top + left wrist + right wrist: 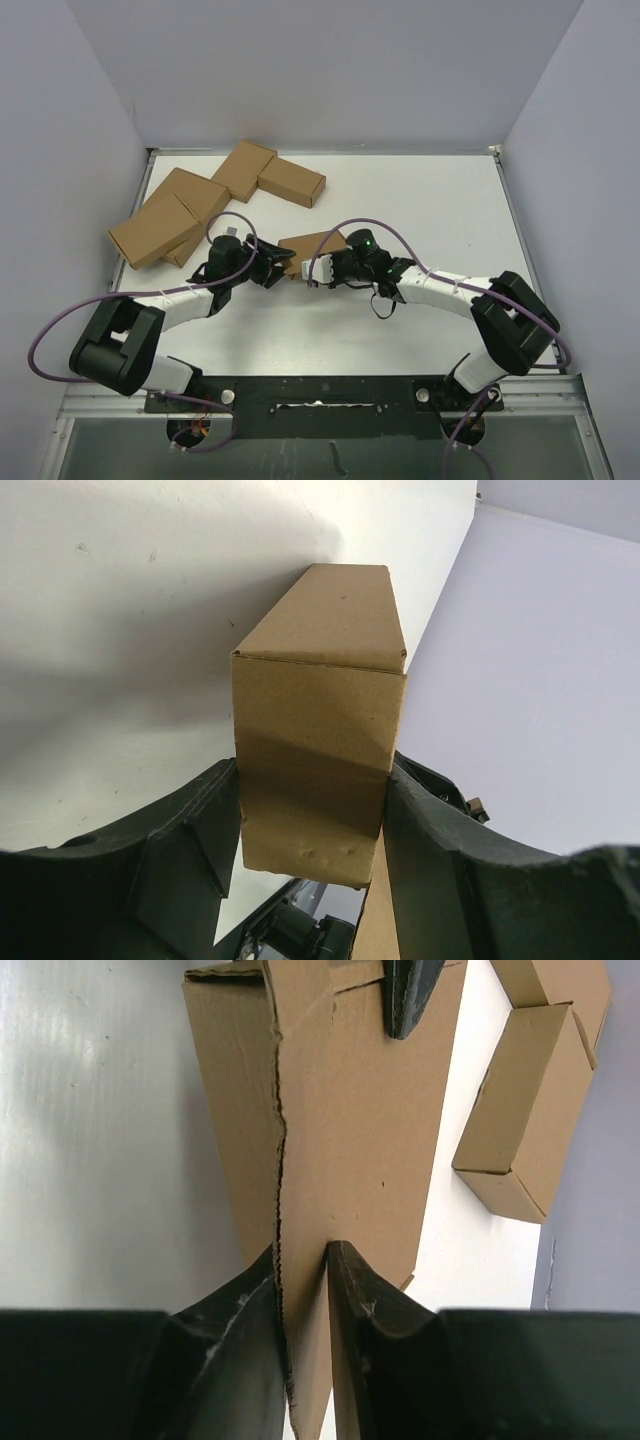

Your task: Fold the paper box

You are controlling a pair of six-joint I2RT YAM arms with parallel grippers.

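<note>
The paper box, a plain brown carton, is held between both arms at the table's middle. My left gripper grips it from the left. In the left wrist view its black fingers press both sides of the box's closed end, so the gripper is shut on it. My right gripper comes from the right. In the right wrist view it is part open around a thin cardboard flap of the box, whose torn-looking edge runs upward. A left fingertip shows at the box's far end.
Several other brown cartons lie clustered at the back left of the white table; one shows near the box in the right wrist view. Grey walls close the table's back and sides. Purple cables loop from both arms.
</note>
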